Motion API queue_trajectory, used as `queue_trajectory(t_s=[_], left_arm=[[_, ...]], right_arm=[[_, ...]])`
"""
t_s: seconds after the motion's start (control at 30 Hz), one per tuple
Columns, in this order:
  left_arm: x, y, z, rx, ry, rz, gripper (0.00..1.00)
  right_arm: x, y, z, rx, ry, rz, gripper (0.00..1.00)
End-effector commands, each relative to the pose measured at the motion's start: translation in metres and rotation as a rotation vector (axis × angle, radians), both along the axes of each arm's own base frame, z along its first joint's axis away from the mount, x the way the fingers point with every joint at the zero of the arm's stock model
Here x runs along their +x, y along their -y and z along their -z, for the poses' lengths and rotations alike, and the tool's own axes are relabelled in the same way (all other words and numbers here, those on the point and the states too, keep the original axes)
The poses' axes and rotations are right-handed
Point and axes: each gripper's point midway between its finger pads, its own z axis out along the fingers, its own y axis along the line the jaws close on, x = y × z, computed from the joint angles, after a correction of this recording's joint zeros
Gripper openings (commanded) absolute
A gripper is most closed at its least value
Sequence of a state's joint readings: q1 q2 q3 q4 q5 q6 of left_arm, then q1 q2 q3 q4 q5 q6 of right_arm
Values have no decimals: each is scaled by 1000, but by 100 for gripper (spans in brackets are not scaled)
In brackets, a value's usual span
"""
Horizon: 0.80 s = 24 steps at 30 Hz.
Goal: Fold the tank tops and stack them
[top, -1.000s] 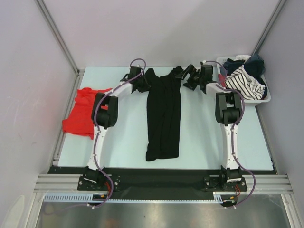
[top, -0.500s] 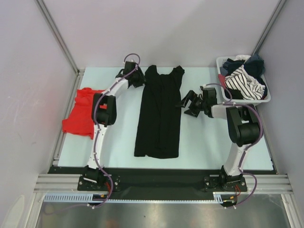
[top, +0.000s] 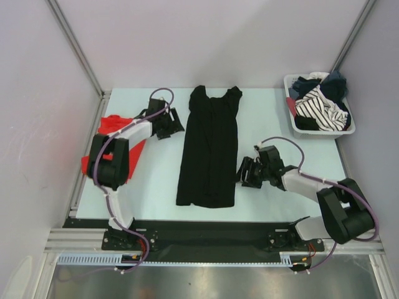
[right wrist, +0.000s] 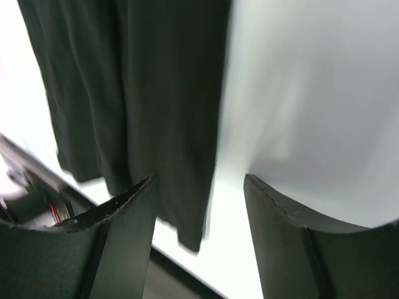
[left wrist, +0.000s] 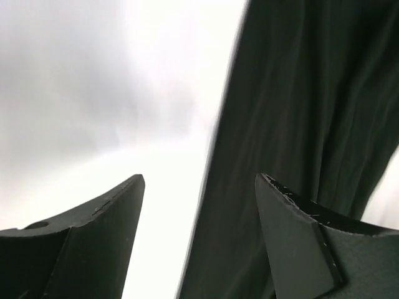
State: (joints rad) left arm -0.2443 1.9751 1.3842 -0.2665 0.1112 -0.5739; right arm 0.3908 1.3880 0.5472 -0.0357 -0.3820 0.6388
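Black tank top lies flat mid tabletop, long axis 12 to 6, straps at 12, hem at 6. It is spread to its full width with lengthwise creases. It doesn't look doubled along its length.

Red tank top sits at the 9 o'clock edge, well apart from the black one and partly hidden under the left arm. White plastic basket holding other clothes, one of them striped, is in the 1 o'clock corner.

Left pincer is just beside the black top's edge at about 10 o'clock. Its fingers are apart and nothing is between them. Right pincer is just beside the opposite edge at about 4 o'clock, near the hem. Its fingers are also apart and empty. In the right wrist view the cloth edge runs below the gap, not clamped.

Handling, as a judgement:
- **Fabric:** thin, matte, limp and light. It has no stiffness, so it will drape and bunch from any single hold.
- **Surface:** the tabletop looks smooth and pale, so the cloth will likely slide rather than stay put when dragged.
- **Where to grip:** the two hem corners at 6, or the two shoulder straps at 12, one pincer on each. Pinch low against the surface to catch all layers.
- **Risks:** catching only the top layer, or uneven lift skewing the edges.
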Motion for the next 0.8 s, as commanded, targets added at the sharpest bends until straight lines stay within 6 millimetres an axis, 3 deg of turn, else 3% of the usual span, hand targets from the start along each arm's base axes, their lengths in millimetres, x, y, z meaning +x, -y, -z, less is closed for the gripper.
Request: queue_trajectory(t_s=[0.0,0.03,0.07,0.1,0.13,0.2,0.27,0.3,0.33,0.4,0.43,0.5,0.6,0.77], left_arm=[[-34,8,-43,11,127,51,77],[-61,4,-20,29,73,63,77],[-75,10,-30,18,96,77,77],[-86,11,-26,16,95,86,76],[-111,7,-4,31,44,96,76],[-134,14,-5,46,68,116,76],[-165,19,12,78,38,156,75],[-173,14,10,101,43,143,75],[-189,7,24,119,15,145,75],[-201,5,18,76,46,133,74],[-219,0,33,69,12,142,74],[-234,-1,36,54,14,149,74],[-266,-3,47,51,-16,179,74],[-301,12,47,-5,-28,237,74]], right_arm=[[-35,-9,8,-49,-27,-30,62],[-43,-12,11,-46,-47,-24,62],[-54,-21,12,-52,-56,-57,62],[-58,-20,17,-83,-61,-50,61],[-63,-21,20,-103,-70,-51,61],[-74,-20,28,-153,-100,-34,57],[-80,-19,33,-171,-122,-6,46],[-86,-17,39,-214,-126,-6,42],[-88,-16,41,-228,-130,-7,34],[-92,-9,45,-273,-146,22,24],[-97,-9,46,-286,-145,16,16],[-104,-3,46,-311,-165,29,10],[-113,13,50,-375,-177,46,6],[-126,41,49,-463,-188,77,6]])
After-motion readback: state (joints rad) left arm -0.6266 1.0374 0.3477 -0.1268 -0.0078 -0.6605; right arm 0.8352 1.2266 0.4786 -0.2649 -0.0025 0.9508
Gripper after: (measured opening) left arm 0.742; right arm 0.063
